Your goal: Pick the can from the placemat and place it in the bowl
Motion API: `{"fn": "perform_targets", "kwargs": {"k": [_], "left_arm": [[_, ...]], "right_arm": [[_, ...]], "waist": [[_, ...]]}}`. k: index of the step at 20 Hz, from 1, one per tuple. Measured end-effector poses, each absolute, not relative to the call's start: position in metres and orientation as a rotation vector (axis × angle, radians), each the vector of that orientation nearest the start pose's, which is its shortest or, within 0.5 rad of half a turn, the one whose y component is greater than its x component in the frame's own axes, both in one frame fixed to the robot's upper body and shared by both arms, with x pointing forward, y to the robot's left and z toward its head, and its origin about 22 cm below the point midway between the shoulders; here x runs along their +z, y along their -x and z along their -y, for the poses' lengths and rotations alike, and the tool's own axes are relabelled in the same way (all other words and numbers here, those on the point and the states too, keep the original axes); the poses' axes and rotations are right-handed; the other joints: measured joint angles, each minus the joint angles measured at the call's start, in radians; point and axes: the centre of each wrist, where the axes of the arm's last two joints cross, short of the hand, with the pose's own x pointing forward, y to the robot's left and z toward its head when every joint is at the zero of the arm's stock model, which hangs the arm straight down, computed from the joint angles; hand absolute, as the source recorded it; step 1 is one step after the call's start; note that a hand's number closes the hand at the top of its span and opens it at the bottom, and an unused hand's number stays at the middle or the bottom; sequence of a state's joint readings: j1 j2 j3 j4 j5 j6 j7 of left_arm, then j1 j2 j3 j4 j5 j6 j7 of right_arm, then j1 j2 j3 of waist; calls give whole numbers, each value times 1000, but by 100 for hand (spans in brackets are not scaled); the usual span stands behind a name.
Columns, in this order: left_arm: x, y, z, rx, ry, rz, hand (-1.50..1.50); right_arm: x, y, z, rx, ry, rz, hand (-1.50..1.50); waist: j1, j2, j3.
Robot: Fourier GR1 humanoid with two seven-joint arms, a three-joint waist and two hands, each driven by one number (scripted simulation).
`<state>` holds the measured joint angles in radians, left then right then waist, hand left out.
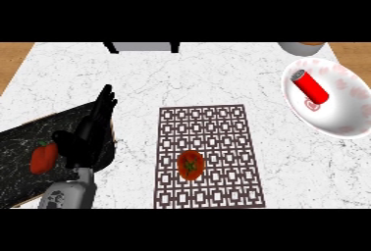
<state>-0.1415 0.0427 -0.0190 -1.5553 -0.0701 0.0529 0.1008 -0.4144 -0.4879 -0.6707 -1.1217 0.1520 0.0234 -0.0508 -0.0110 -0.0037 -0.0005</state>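
Observation:
A red can (pixel 311 87) with a grey top lies on its side inside the white bowl (pixel 340 120) at the right edge of the counter. The brown patterned placemat (pixel 208 147) lies in the middle, with a red tomato (pixel 191 165) on its lower part. My left hand (pixel 92 131) shows at the left, fingers straight and pointing up the view, holding nothing. It rests over the dark board, well apart from the can and bowl. My right hand does not show.
A dark marbled cutting board (pixel 22 157) lies at the left with a red bell pepper (pixel 44 157) on it. A grey pot (pixel 301 47) peeks in at the top right. A dark-framed object (pixel 141 47) stands at the counter's far edge.

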Motion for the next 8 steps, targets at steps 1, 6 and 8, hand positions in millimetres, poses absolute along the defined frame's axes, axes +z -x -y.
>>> {"fn": "perform_targets", "kwargs": {"k": [1, 6, 8], "left_arm": [[30, -274, -217, -97, -76, 1589, 0], [29, -274, -220, -100, -68, 1586, 0], [26, -277, -222, -101, -64, 1583, 0]], "right_arm": [[106, -289, 466, -196, 736, 1624, -150], [96, -257, 472, -173, 679, 1640, -150], [94, -247, 476, -160, 664, 1638, -150]], "waist": [[1, 0, 0], [4, 2, 0], [5, 2, 0]]}}
